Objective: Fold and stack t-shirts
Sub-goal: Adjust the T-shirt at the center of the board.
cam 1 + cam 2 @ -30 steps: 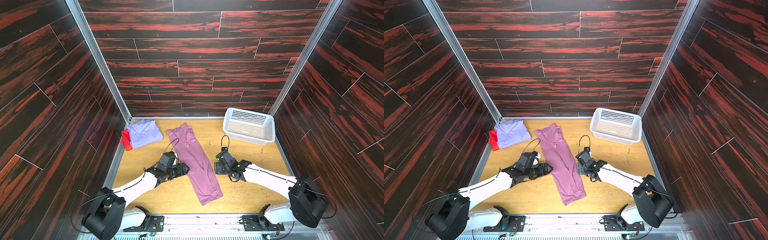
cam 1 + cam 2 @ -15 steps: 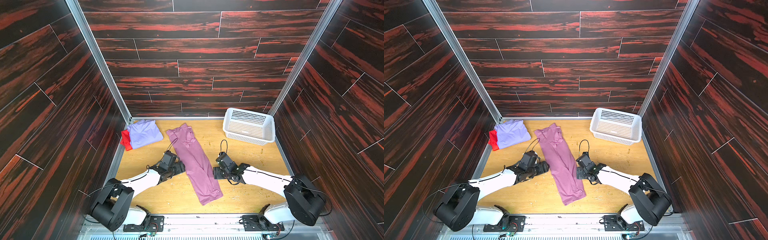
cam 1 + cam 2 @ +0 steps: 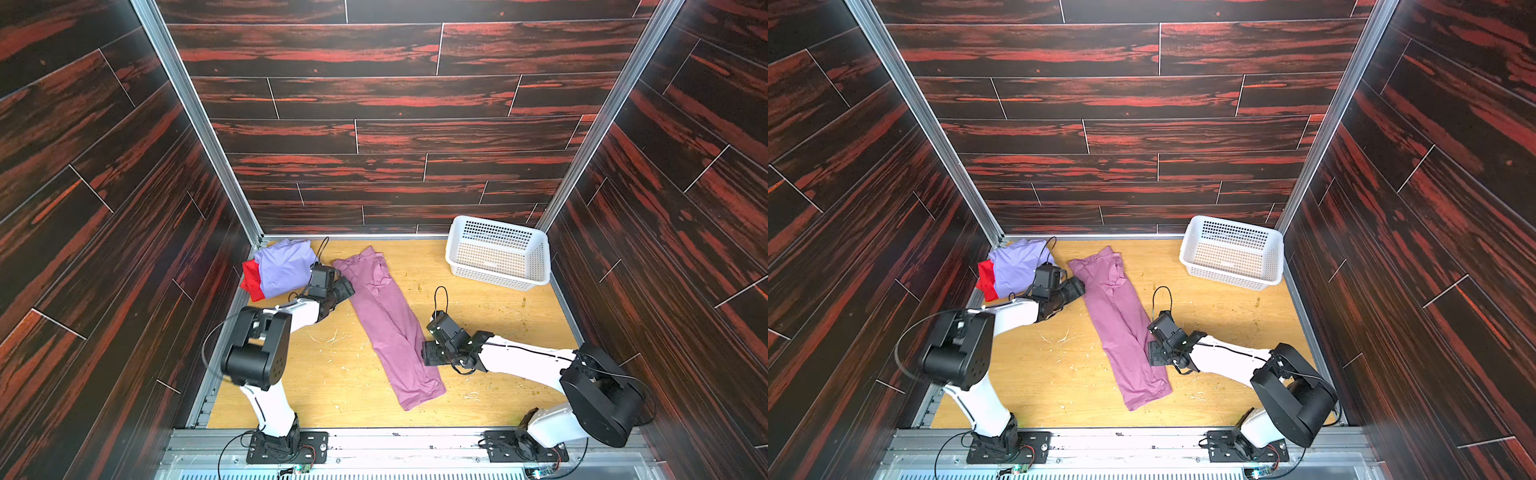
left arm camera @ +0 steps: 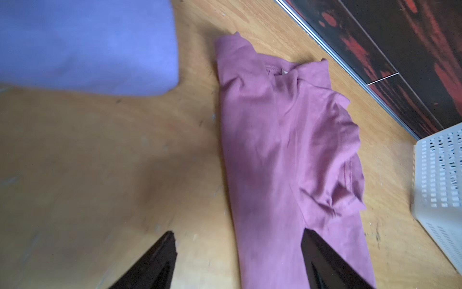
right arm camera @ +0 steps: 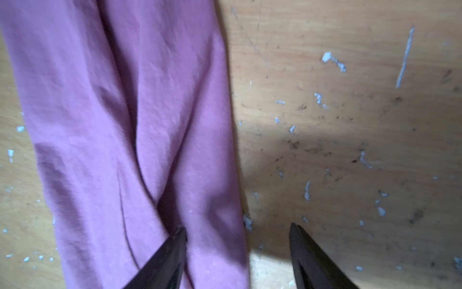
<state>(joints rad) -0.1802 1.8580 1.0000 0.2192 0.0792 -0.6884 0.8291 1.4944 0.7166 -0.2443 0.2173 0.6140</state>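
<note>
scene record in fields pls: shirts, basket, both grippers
pink-mauve shirt: long folded strip, lying in the centre
red shirt: far left corner, mostly covered
lavender shirt: folded, on top of red shirt
basket: far right corner, no shirt inside
left gripper: open, straddling strip's left edge near collar
right gripper: open, straddling strip's right edge nearer hem

No legible text on the pink-mauve t-shirt [image 3: 388,328]; none elsewhere

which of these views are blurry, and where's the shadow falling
Left wrist view: motion-smeared, the lavender shirt soft and the basket holes streaked. Right wrist view: slightly soft, with a dark shadow on the table beside the pink-mauve shirt. Both top views: evenly lit, mostly sharp.
</note>
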